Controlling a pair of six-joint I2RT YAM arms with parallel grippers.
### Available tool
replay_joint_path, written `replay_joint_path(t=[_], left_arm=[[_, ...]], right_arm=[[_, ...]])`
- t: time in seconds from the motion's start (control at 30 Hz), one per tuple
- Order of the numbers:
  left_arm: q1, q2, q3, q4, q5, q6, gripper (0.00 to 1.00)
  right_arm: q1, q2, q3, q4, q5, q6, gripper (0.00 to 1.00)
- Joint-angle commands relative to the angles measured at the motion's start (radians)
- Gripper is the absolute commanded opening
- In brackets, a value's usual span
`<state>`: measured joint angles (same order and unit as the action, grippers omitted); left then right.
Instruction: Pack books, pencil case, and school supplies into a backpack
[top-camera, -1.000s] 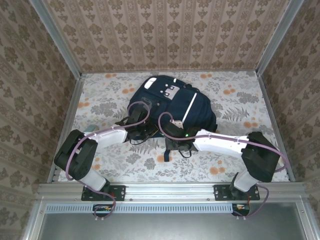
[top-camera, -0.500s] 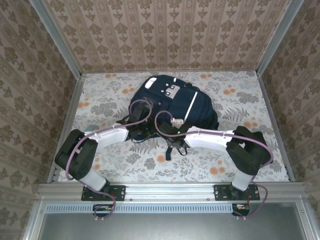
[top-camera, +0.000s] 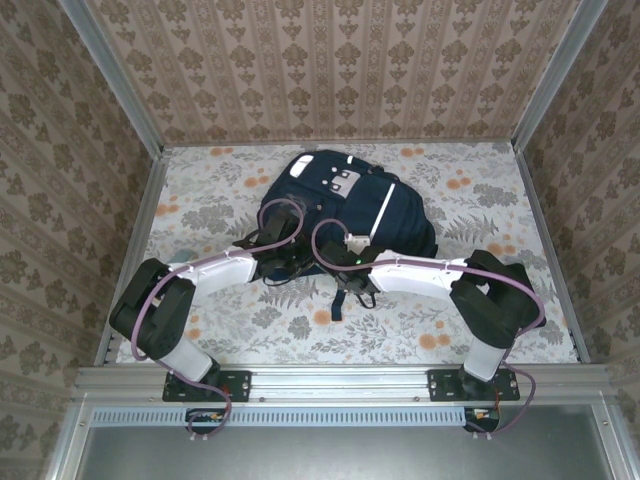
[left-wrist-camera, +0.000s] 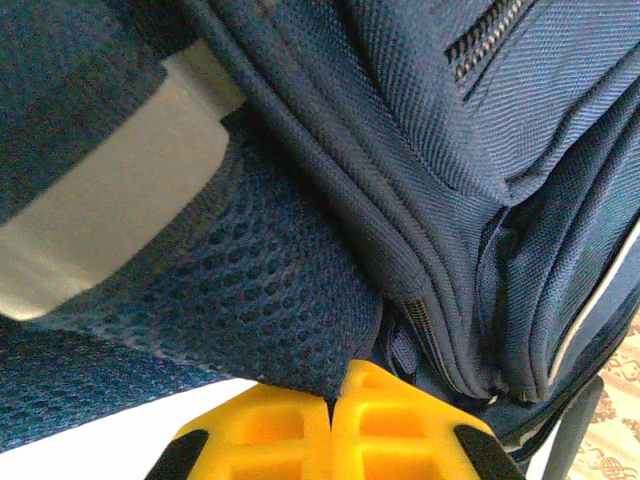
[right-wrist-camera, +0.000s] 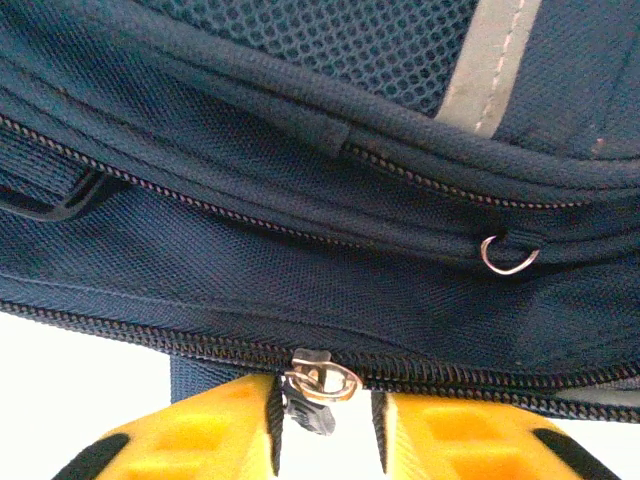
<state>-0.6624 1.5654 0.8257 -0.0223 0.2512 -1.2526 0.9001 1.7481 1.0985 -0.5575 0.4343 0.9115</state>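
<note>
Toward the far middle of the floral tabletop (top-camera: 480, 200) lies the large navy-blue fabric backpack (top-camera: 345, 205). Its mesh edge is nipped between the left fingers (left-wrist-camera: 270, 435), which are pressed together. The right fingers (right-wrist-camera: 450, 440) stand apart, straddling the small metal zip pull (right-wrist-camera: 322, 383). If they close off-centre, the pull could slip sideways, and a hard tug might drag the fabric out of the left hold.

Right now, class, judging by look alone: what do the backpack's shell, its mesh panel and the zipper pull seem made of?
Backpack shell: matte woven synthetic, probably nylon; visible grain. Mesh panel: soft knit, open holes. Zipper pull: likely metal; shiny silvery ring.
</note>
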Motion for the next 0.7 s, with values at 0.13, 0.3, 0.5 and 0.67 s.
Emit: replay_joint_path(t=[0.13,0.3,0.5,0.67], left_arm=[[-0.005,0.007,0.064,-0.017,0.021,0.057,0.0],[0.011,0.007,0.055,-0.056,0.001,0.074,0.0],[0.052,0.009,0.03,-0.093,-0.017,0.119,0.0],[0.085,0.011,0.021,-0.122,-0.029,0.155,0.0]], right_arm=[[-0.011,0.019,0.013,-0.037,0.023,-0.028,0.09],[-0.026,-0.033,-0.025,-0.062,0.041,-0.049,0.0],[-0.071,-0.144,-0.108,-0.104,0.061,-0.094,0.01],[-0.161,-0.253,-0.19,-0.121,0.037,-0.151,0.06]])
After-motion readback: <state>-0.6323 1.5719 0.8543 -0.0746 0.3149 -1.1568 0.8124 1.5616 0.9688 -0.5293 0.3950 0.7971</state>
